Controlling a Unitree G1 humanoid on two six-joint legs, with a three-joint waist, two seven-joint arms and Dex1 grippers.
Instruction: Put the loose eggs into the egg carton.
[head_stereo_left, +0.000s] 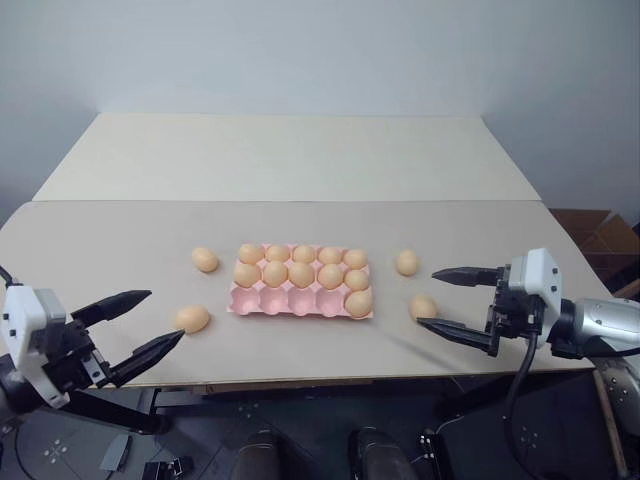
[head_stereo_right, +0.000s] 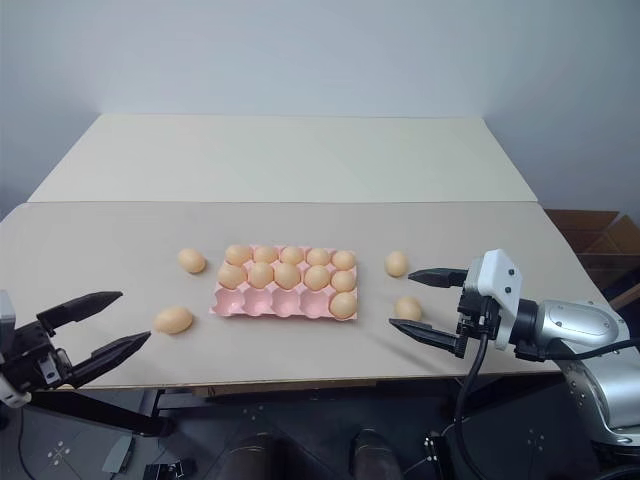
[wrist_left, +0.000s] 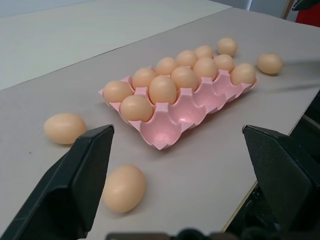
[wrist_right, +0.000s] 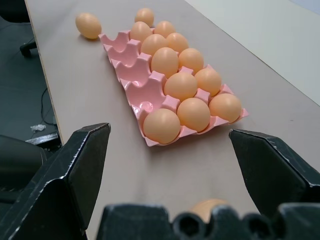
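The pink egg carton (head_stereo_left: 272, 301) lies at the middle of the table. Its back and middle rows are full of eggs, and one egg (head_stereo_left: 358, 302) sits in the front row's right end cup; the other front cups are bare. Two loose eggs lie left of the carton (head_stereo_left: 205, 260) (head_stereo_left: 192, 319), and two more lie to its right (head_stereo_left: 406, 262) (head_stereo_left: 423, 306). My left gripper (head_stereo_left: 165, 315) is open, its tips just short of the near left egg (wrist_left: 124, 187). My right gripper (head_stereo_left: 427, 298) is open, with the near right egg (wrist_right: 207, 206) low between its fingers.
A lighter table board (head_stereo_left: 290, 155) adjoins the table at the back. The table's front edge (head_stereo_left: 330, 380) runs just below both grippers. A cardboard box (head_stereo_left: 600, 235) stands on the floor to the right.
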